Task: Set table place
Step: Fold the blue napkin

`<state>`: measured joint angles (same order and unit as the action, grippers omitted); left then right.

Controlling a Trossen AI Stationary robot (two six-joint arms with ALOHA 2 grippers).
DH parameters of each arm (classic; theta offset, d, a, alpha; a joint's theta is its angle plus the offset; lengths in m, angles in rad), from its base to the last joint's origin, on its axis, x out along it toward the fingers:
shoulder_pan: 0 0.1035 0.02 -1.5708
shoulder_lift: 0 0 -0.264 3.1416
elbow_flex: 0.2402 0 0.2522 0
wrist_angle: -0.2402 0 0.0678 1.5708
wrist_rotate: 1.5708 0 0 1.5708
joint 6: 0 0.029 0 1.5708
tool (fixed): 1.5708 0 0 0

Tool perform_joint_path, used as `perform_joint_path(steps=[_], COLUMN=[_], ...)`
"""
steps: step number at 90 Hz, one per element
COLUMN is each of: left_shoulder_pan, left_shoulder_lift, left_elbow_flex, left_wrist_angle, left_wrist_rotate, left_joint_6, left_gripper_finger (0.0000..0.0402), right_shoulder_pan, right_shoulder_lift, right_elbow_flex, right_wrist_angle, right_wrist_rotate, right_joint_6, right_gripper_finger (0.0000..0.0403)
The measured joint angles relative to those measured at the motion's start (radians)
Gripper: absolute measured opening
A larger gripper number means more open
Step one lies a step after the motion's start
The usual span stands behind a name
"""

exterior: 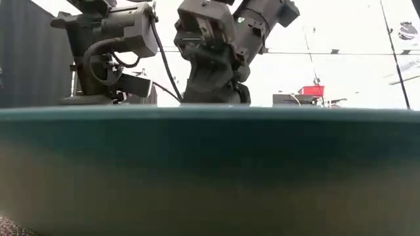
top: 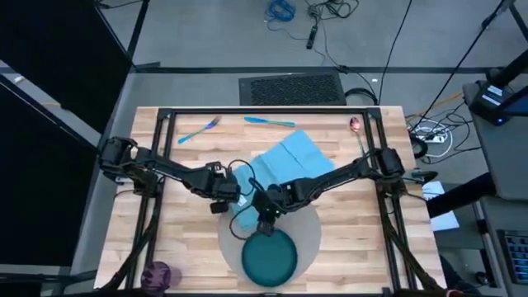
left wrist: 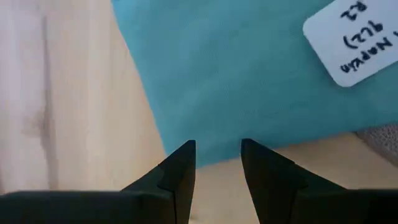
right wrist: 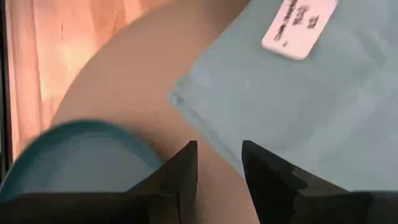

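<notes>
Both grippers hover with fingers parted, grasping nothing: the left gripper at the edge of the light blue cloth napkin, the right gripper above the round grey mat, beside the dark teal round plate. You should pinch only the napkin's edge, low and gently.

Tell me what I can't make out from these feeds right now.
- Low view: the teal plate fills the lower half of the frame, hiding the table behind it.
- High view: the right end effector covers part of the napkin.
- High view: the purple cup is blurred.
- Right wrist view: napkin label unreadable.
</notes>
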<state>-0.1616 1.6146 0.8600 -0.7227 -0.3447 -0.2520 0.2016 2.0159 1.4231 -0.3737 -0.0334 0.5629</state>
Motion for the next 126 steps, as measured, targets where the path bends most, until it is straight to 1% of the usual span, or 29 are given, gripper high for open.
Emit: perform_joint_path(steps=[11,27,42,50,56,66,79,92,101,114,126], left_shoulder_pan=[0.000,-0.005,0.001,0.008,0.014,0.028,0.034,0.034,0.034,0.035,0.037], left_shoulder_lift=[0.001,0.002,0.002,0.002,0.002,0.027,0.075,0.084,0.087,0.090,0.091], left_elbow_flex=[0.000,0.000,0.000,0.000,0.000,0.002,0.005,0.007,0.017,0.033,0.051], left_wrist_angle=[0.002,0.024,0.054,0.074,0.072,0.074,0.089,0.099,0.097,0.097,0.079], left_wrist_rotate=[0.011,0.083,0.096,0.135,0.184,0.248,0.248,0.242,0.239,0.237,0.220], left_joint_6=[0.039,0.085,0.125,0.131,0.137,0.137,0.147,0.154,0.155,0.153,0.143], left_gripper_finger=[0.0116,0.0116,0.0116,0.0116,0.0116,0.0116,0.0116,0.0114,0.0092,0.0016,0.0003], right_shoulder_pan=[-0.004,-0.002,-0.004,-0.003,-0.003,-0.003,0.003,0.012,0.011,0.010,0.010], right_shoulder_lift=[0.000,0.000,0.000,0.000,0.000,0.000,0.000,0.000,0.000,0.000,0.000], right_elbow_flex=[0.000,0.000,0.000,0.000,0.000,0.000,0.000,0.000,0.000,0.000,0.000], right_wrist_angle=[-0.006,-0.022,-0.021,-0.021,-0.021,-0.019,-0.019,-0.020,-0.020,-0.020,-0.020], right_wrist_rotate=[0.003,-0.001,-0.001,-0.016,-0.020,-0.024,-0.024,-0.025,-0.025,-0.024,-0.024], right_joint_6=[0.005,0.015,0.019,0.020,0.020,0.020,0.020,0.019,0.019,0.018,0.017], right_gripper_finger=[0.0110,0.0109,0.0109,0.0109,0.0109,0.0109,0.0109,0.0109,0.0109,0.0109,0.0109])
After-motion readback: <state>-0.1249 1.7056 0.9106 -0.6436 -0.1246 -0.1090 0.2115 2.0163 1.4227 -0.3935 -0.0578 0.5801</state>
